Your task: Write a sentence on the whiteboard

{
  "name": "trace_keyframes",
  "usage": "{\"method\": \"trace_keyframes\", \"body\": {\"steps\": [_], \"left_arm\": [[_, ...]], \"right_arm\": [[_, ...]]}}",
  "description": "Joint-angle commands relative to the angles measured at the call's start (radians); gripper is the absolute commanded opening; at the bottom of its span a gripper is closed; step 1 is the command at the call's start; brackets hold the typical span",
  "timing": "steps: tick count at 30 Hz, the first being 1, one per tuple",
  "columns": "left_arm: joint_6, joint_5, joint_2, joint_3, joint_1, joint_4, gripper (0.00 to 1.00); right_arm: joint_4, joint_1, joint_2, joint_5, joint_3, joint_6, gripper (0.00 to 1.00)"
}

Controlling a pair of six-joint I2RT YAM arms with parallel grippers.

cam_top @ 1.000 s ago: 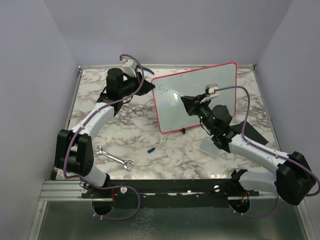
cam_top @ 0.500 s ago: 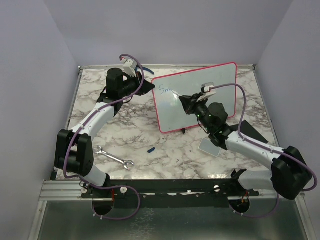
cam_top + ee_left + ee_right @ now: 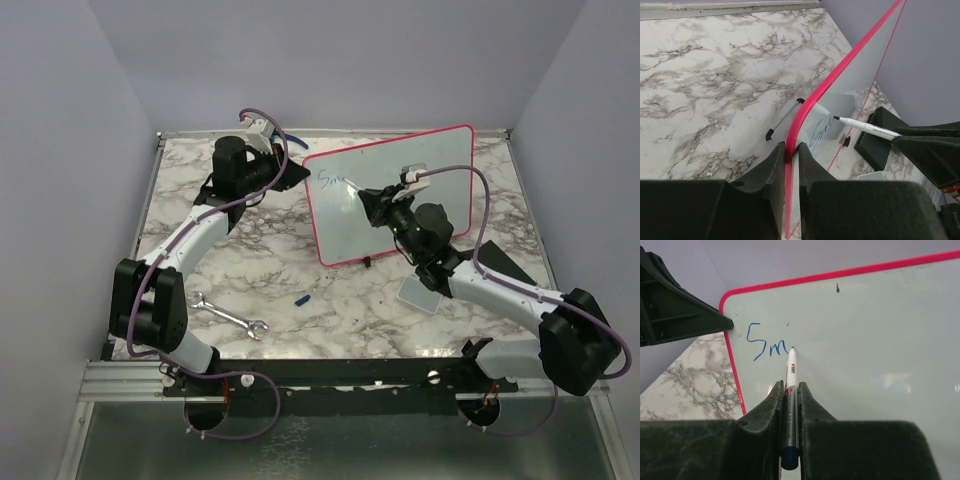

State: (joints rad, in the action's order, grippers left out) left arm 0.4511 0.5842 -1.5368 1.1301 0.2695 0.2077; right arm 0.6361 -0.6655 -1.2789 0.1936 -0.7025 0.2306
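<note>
The whiteboard point(image 3: 440, 155) stands upright at the back of the table, its face glossy white inside a red-pink frame. My left gripper point(image 3: 791, 148) is shut on its left frame edge point(image 3: 805, 112). Of the sentence, only blue letters "Sm" point(image 3: 767, 346) show, near the board's top left corner. My right gripper point(image 3: 789, 386) is shut on a white marker point(image 3: 791, 365) with a blue end. The marker's tip touches the board just right of the "m". In the top view the right gripper point(image 3: 368, 200) is in front of the board's middle left.
On the marble table lie a metal wrench point(image 3: 228, 316), a small blue marker cap point(image 3: 303, 298) and a small grey pad point(image 3: 419, 293). A black flat stand point(image 3: 505, 262) lies to the right. Purple walls close in the table on three sides.
The right arm has swung slightly left and forward, and its gripper with the marker has edged along the board. The left arm and the board have not moved.
</note>
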Motion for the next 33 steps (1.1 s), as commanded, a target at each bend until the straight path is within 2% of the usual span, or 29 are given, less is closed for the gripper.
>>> {"method": "trace_keyframes", "body": {"steps": [1,33], "left_arm": [[-0.005,0.019,0.03,-0.009,0.004,0.021,0.07],[-0.006,0.02,0.041,-0.009,0.004,0.021,0.07]], "right_arm": [[0.027,0.006,-0.025,0.029,-0.036,-0.019,0.0],[-0.007,0.006,0.001,0.047,0.049,0.024,0.0]]}}
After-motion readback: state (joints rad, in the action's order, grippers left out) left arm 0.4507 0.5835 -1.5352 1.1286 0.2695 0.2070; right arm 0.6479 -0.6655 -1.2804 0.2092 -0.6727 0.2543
